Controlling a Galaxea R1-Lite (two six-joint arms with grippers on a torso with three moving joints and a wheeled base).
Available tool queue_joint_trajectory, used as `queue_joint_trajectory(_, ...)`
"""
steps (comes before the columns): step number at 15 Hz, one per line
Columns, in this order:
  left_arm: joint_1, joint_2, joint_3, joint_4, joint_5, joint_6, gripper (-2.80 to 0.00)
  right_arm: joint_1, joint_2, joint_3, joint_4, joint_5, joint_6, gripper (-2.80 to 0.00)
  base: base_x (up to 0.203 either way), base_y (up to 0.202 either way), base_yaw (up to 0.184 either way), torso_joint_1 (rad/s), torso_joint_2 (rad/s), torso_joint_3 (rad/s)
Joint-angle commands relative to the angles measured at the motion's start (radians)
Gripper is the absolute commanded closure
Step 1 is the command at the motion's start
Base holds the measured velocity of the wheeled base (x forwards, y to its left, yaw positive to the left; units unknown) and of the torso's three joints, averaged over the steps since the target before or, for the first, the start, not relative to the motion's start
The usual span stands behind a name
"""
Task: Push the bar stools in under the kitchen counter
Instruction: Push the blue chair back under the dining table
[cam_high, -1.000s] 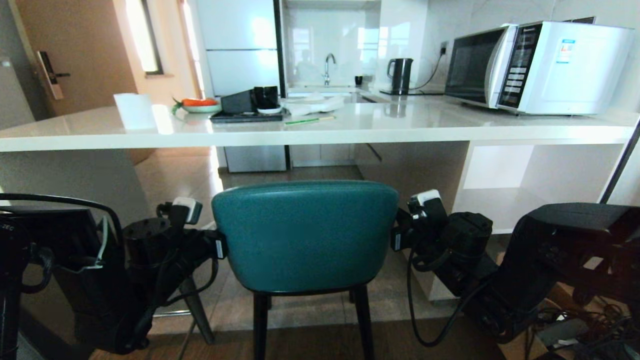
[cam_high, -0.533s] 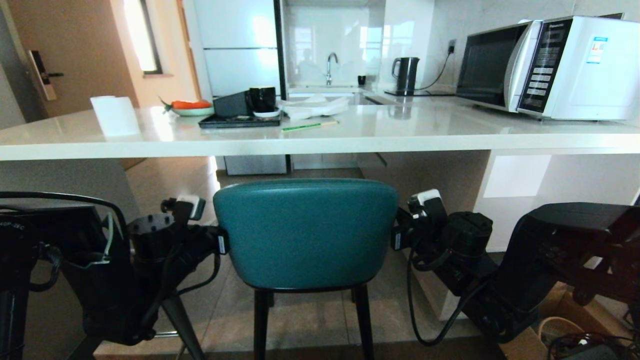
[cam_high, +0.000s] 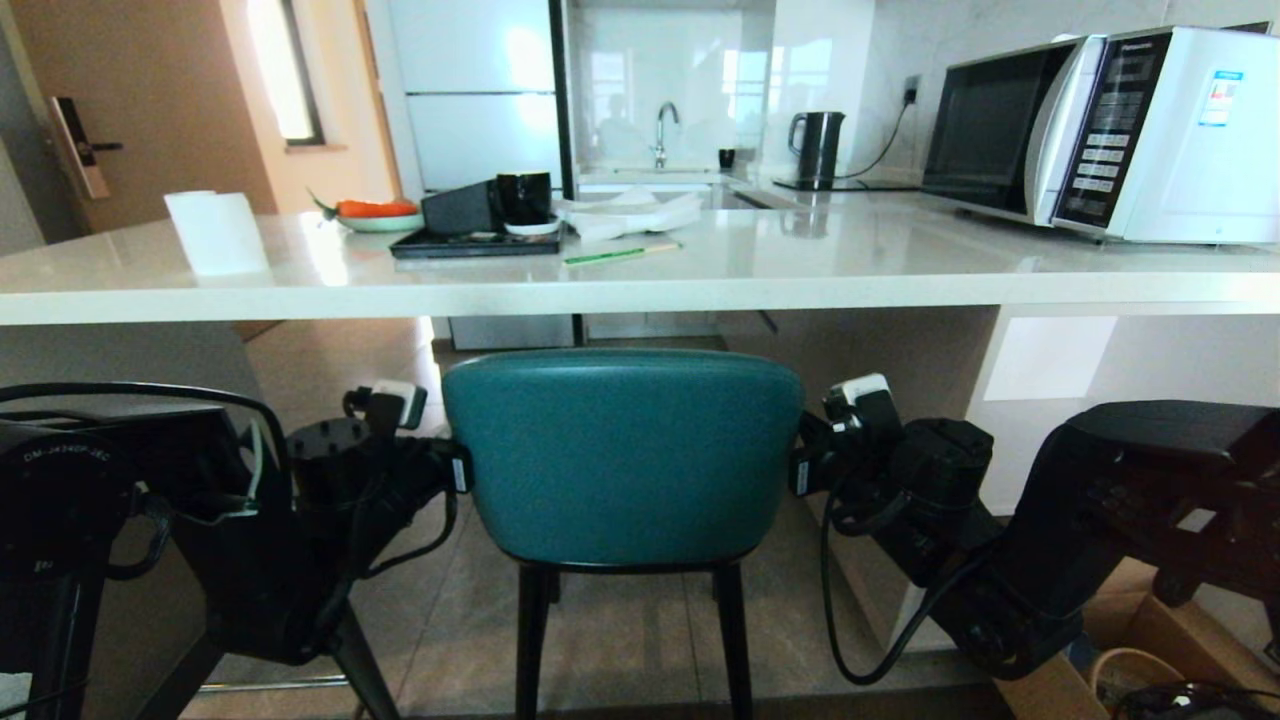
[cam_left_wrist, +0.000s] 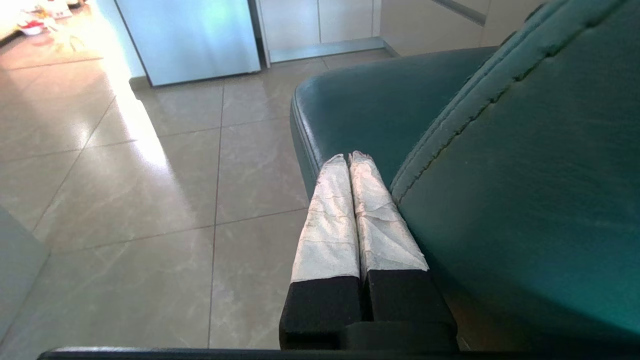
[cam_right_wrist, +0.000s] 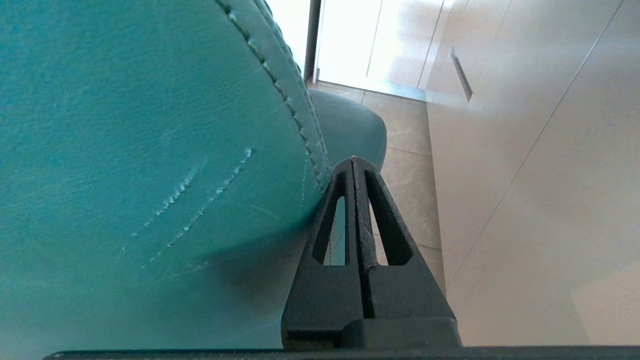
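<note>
A teal bar stool (cam_high: 620, 455) with a rounded padded back and thin black legs stands right in front of me, its back just below the edge of the white kitchen counter (cam_high: 640, 295). My left arm (cam_high: 340, 480) and right arm (cam_high: 900, 470) flank the back. The left gripper (cam_left_wrist: 349, 157) is shut, and its white-wrapped fingers lie against the stool's left side (cam_left_wrist: 500, 175). The right gripper (cam_right_wrist: 353, 160) is also shut and rests against the stool's right side (cam_right_wrist: 150, 150). Neither holds anything. In the head view the padded back hides both sets of fingertips.
On the counter stand a microwave (cam_high: 1100, 130), a kettle (cam_high: 818, 150), a black tray with cups (cam_high: 480, 235), a white roll (cam_high: 215, 232) and a green pencil (cam_high: 620, 253). An open white shelf space is under the counter's right end. A dark slanted leg (cam_high: 355, 660) shows at lower left.
The whole view has moved forward: the counter edge looms closer and lower. The teal stool has gone along between my arms, its back now nearer the counter's underside.
</note>
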Motion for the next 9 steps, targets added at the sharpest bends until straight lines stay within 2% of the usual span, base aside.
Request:
queue_joint_trajectory(1,-0.103,0.008,-0.005,-0.011,0.002,0.001,0.0,0.001,-0.005,-0.001,-0.012,0.0,-0.001,0.0,0.0,0.0,0.0,0.0,0.0,0.0)
queue_joint_trajectory(9,-0.084,0.021,-0.016,-0.011,0.002,0.002,0.0,-0.011,0.013,-0.027,-0.009,0.001,-0.002,0.0,0.0,0.0,0.0,0.0,0.0,0.0)
